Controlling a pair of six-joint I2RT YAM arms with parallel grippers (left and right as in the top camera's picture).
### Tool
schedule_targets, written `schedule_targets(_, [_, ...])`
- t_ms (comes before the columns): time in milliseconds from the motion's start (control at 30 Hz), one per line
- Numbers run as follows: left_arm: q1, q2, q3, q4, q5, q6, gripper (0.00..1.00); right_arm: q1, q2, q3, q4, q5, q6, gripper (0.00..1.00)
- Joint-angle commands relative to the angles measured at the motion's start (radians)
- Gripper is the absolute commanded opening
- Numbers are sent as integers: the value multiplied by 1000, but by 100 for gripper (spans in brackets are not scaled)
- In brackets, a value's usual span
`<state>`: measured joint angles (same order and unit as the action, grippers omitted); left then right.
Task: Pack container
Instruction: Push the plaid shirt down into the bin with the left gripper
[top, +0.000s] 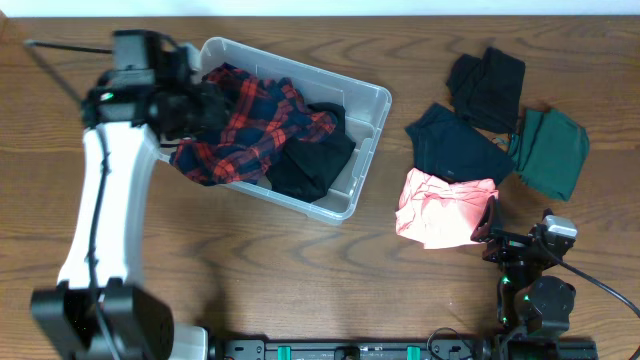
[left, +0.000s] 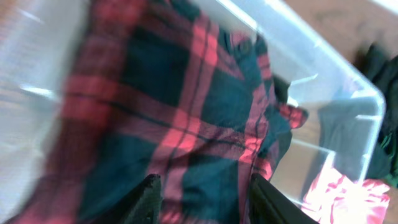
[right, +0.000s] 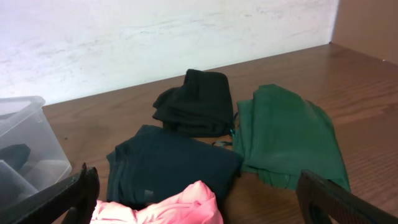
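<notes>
The clear plastic container (top: 365, 100) lies at an angle in the left half of the table. A red and dark plaid garment (top: 255, 120) fills its left end and spills over the near rim, beside a black garment (top: 315, 160). My left gripper (top: 195, 105) hangs over the container's left end. In the left wrist view it (left: 208, 190) is partly open and closing, fingers just above the plaid cloth (left: 180, 106), gripping nothing. My right gripper (top: 512, 238) stands wide open at the front right, just beside a pink garment (top: 440, 208), and holds nothing.
To the right of the container lie a navy garment (top: 455, 145), a folded black one (top: 488, 85) and a green one (top: 552, 150). The right wrist view shows the same pile (right: 168, 162) and the container's corner (right: 25, 134) at the left.
</notes>
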<state>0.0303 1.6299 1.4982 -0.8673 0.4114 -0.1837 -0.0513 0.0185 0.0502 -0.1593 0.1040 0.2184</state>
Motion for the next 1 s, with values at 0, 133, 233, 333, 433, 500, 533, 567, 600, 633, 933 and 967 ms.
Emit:
schedule_targets(0, [-36, 111, -9, -7, -55, -18, 45, -7, -1, -4, 0, 0, -14, 99])
schedule_targets(133, [-54, 280, -9, 3, -195, -51, 41, -7, -1, -4, 0, 0, -14, 99])
schedule_targets(233, [-48, 411, -9, 50, -222, -90, 38, -7, -1, -4, 0, 0, -14, 99])
schedule_targets(333, [-48, 495, -9, 105, -222, -123, 37, -7, -1, -4, 0, 0, -14, 99])
schedule_targets(433, [-48, 518, -9, 129, -222, -145, 36, -7, -1, -4, 0, 0, -14, 99])
schedule_targets(500, [-48, 511, -8, 128, -222, -146, 36, -7, -1, -4, 0, 0, -14, 99])
schedule_targets(533, [-48, 500, -8, 124, -222, -149, 36, -7, -1, -4, 0, 0, -14, 99])
schedule_targets(567, [-48, 489, -7, 121, -222, -151, 35, -7, -1, -4, 0, 0, -14, 99])
schedule_targets(600, [-48, 473, -5, 116, -222, -152, 35, -7, -1, -4, 0, 0, -14, 99])
schedule_targets(633, [-48, 451, -1, 101, -222, -154, 35, -7, -1, -4, 0, 0, -14, 99])
schedule_targets(933, [-49, 268, 6, -166, -316, -222, 35, -7, -1, -4, 0, 0, -14, 99])
schedule_targets(967, [-49, 263, 5, -192, -327, -222, 35, -7, -1, -4, 0, -1, -14, 99])
